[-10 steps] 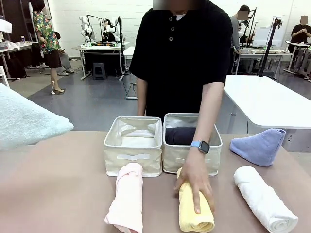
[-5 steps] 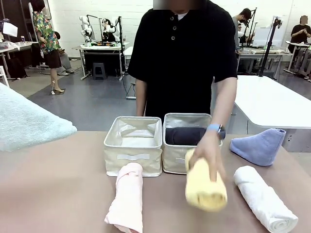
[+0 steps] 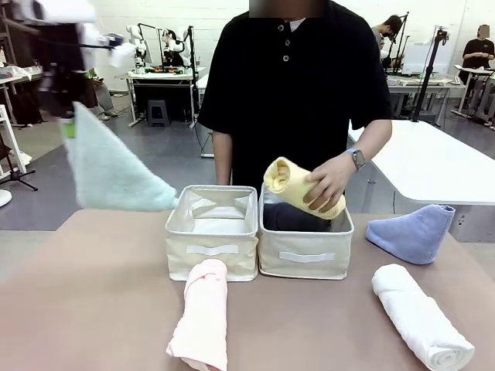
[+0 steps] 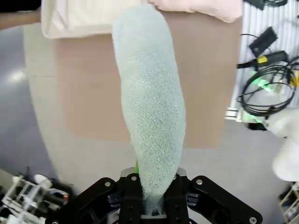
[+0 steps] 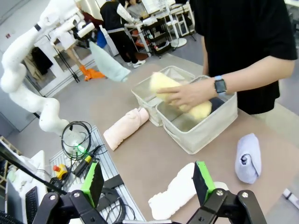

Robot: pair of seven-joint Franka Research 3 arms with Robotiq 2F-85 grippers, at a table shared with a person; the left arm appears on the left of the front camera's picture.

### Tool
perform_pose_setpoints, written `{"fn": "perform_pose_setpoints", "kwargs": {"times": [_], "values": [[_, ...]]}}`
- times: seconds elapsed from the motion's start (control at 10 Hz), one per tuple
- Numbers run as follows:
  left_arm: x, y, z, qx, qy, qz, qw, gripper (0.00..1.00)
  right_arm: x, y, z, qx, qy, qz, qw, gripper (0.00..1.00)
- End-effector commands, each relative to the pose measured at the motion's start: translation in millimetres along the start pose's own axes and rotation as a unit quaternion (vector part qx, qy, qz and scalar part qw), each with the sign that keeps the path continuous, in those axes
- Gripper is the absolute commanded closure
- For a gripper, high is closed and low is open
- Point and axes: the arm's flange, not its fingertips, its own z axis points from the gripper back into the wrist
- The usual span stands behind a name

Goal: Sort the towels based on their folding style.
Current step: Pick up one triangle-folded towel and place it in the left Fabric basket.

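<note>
front view: low, near side of the baskets (image 3: 211, 249), facing the person (image 3: 294, 93) beyond. left wrist view: above the surface (image 4: 93, 93) beside the baskets, looking down. right wrist view: high, farther back; shares the baskets with front view.

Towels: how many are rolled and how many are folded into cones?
Rolled: 4 (dark grey, pink, yellow, white)
Cone: 2 (green, blue)
Total: 6
</note>
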Motion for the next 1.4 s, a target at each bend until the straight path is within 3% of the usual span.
{"fn": "perform_pose_setpoints", "kwargs": {"times": [0.0, 0.2, 0.8, 1.3], "values": [[12.0, 25.1, 1.5, 0.033, 0.007, -0.031, 0.999, 0.85, 1.9, -0.8, 0.7, 0.006, -0.012, 0.007, 1.0, 0.0], [55.0, 41.7, -5.4, 0.036, -0.015, -0.061, 0.997, 0.85, 1.9, -0.8, 0.7, 0.006, -0.012, 0.007, 1.0, 0.0], [143.6, 75.1, -49.2, 0.018, -0.013, -0.03, 0.999, 0.85, 1.9, -0.8, 0.7, 0.006, -0.012, 0.007, 1.0, 0.0], [163.5, 89.0, -115.0, -0.009, 0.037, -0.029, 0.999, 0.85, 1.9, -0.8, 0.7, 0.006, -0.012, 0.007, 1.0, 0.0]]}}
